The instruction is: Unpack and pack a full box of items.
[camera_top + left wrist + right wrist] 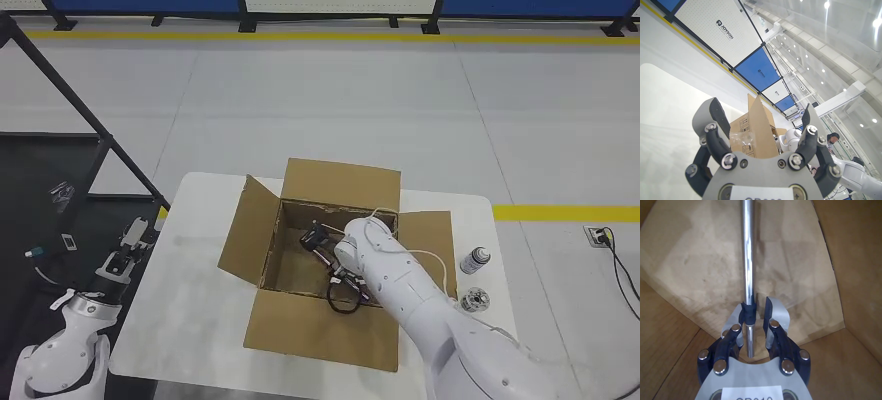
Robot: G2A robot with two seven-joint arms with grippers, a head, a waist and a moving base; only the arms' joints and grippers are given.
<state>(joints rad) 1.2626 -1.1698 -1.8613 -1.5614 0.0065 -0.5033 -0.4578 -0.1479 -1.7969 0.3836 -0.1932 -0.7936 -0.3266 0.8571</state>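
An open cardboard box (262,235) stands on the white table (190,300). My right gripper (759,305) is low inside the box, seen there from above as well (318,240). A shiny metal rod (747,247) lies along the box floor and passes between its fingers. The rod touches one pad (747,313), while the other pad (768,309) stands a little off it, so the gripper is open. My left gripper (762,106) is open and holds nothing; it sits beyond the table's left side and faces the box (753,132) from outside.
A small spray can (474,260) and a round silvery item (473,297) stand on the table to the right of the box. The box flaps are folded outward. A dark rack with small parts (125,250) stands left of the table.
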